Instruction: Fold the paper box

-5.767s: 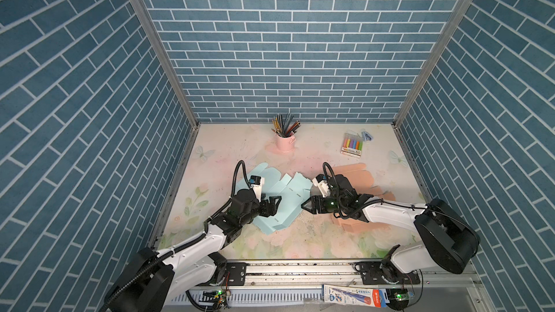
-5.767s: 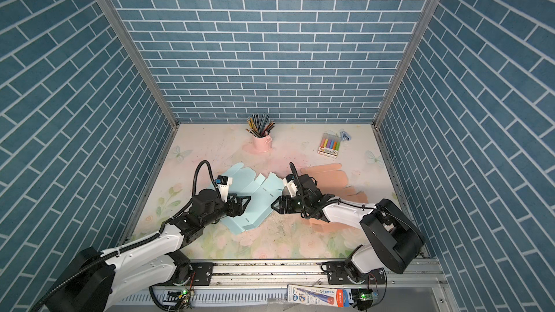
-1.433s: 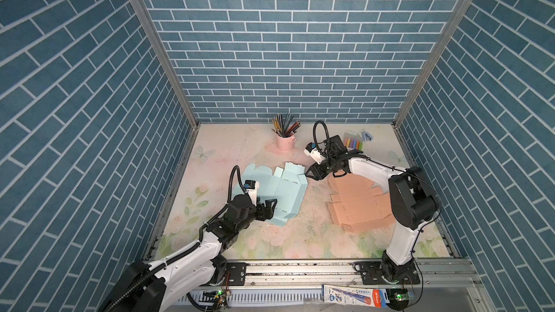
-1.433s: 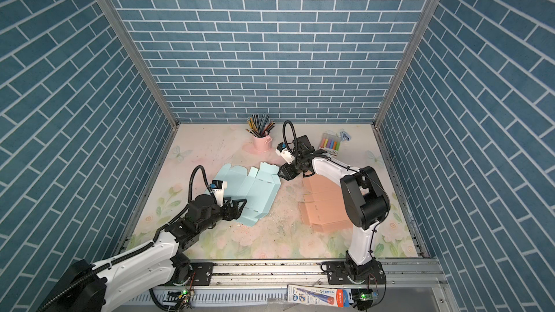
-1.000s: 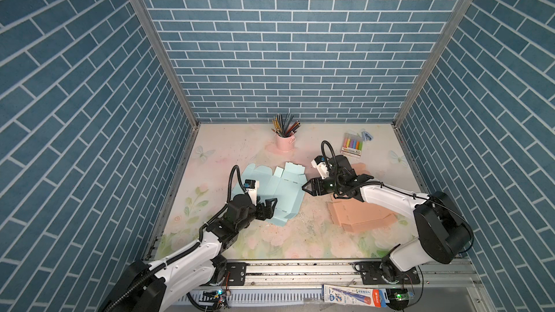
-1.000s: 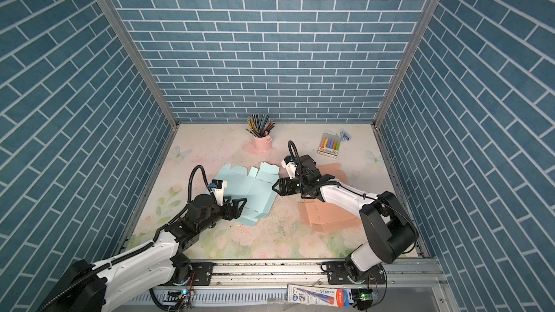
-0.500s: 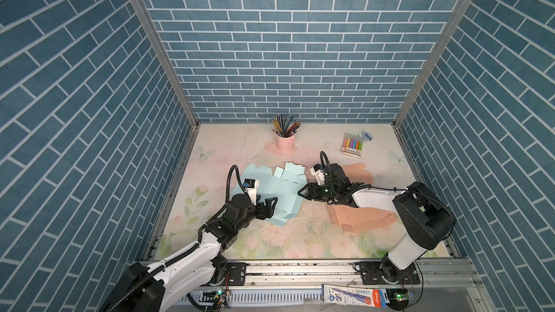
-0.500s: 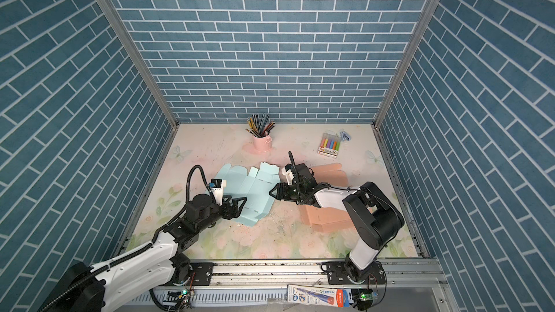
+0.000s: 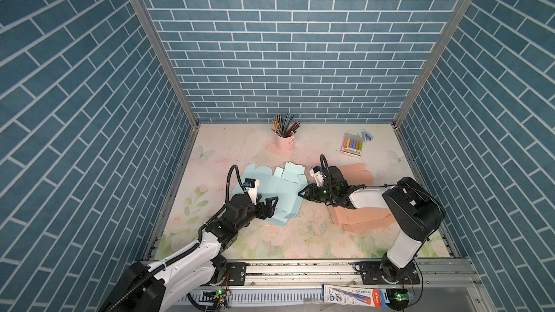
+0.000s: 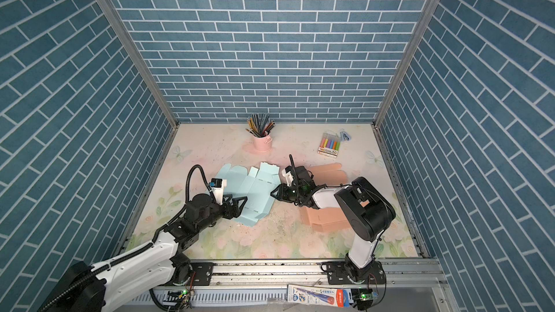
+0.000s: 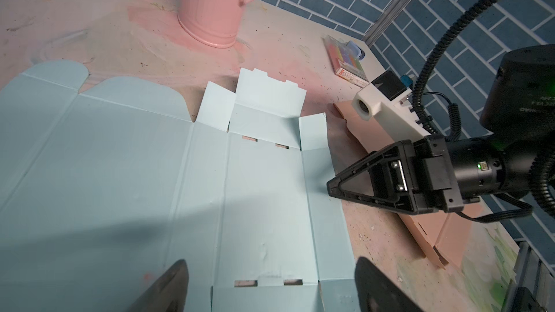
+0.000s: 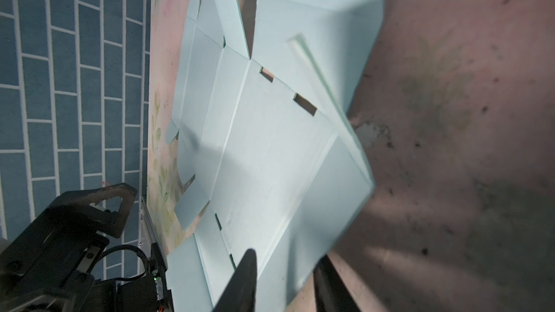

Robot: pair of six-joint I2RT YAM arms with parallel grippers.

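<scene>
The paper box (image 9: 280,192) is a flat light-blue blank lying left of the table's middle, seen in both top views (image 10: 255,190). My left gripper (image 9: 270,207) hovers open over its near edge, and the creased panels with slots (image 11: 264,282) lie between the wide-set fingertips (image 11: 180,265). My right gripper (image 9: 300,195) sits low at the blank's right edge. Its jaws (image 12: 286,256) are narrowed but still apart, and they straddle the slightly raised side flap (image 12: 339,175). In the left wrist view the right gripper (image 11: 330,187) touches that flap's edge.
Peach box blanks (image 9: 360,219) lie under and behind the right arm. A pink cup of pencils (image 9: 283,142) and a marker pack (image 9: 352,145) stand near the back wall. Brick walls enclose three sides, and a metal rail (image 9: 300,271) runs along the front.
My right gripper came down a little at the blue blank's right edge, and its jaws narrowed around the side flap. The left gripper stayed open and barely moved.
</scene>
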